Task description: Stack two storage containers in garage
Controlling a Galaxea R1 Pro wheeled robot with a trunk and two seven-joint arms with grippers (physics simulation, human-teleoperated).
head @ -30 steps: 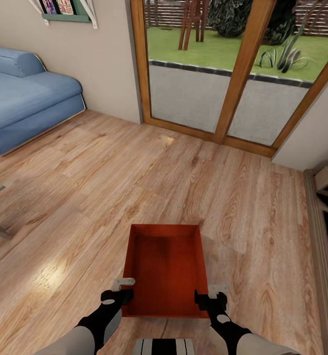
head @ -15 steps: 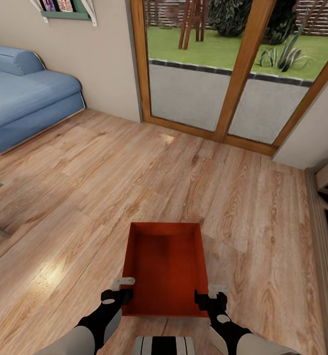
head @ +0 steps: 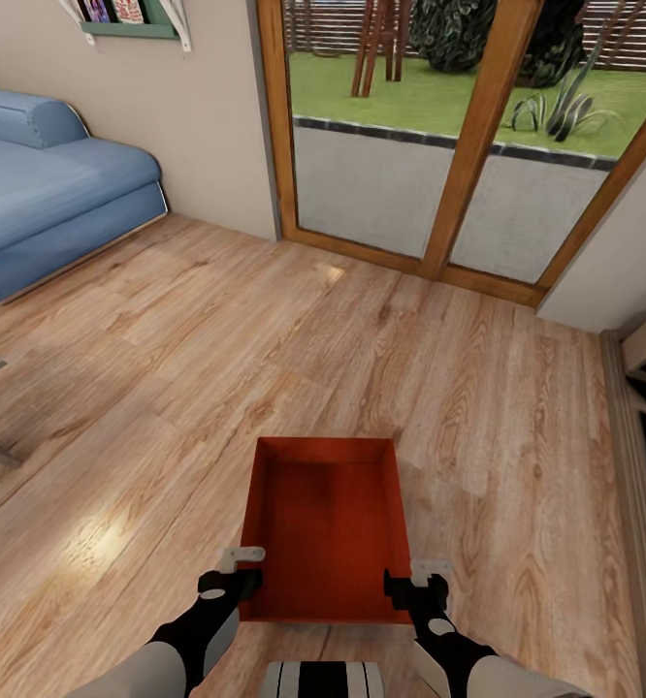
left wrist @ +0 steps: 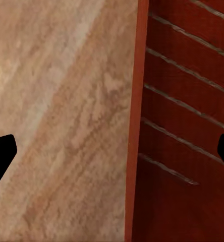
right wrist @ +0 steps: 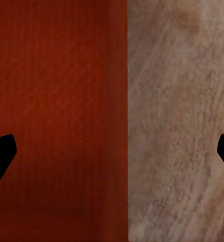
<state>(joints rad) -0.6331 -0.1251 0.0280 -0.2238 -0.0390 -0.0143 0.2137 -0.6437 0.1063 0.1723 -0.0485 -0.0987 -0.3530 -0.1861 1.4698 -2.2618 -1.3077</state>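
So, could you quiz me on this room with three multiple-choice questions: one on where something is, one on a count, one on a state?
1. Where is the blue sofa in the head view?
A) far left
B) far right
C) centre

2. How many orange-red storage containers can be seen?
A) one
B) two
C) three

3. That container is:
A) lidded
B) full of books
C) empty

Answers: 1 A, the sofa lies at the picture's left edge; 2 A, a single bin is seen in front of the robot; 3 C, its bare bottom shows and there is no lid.
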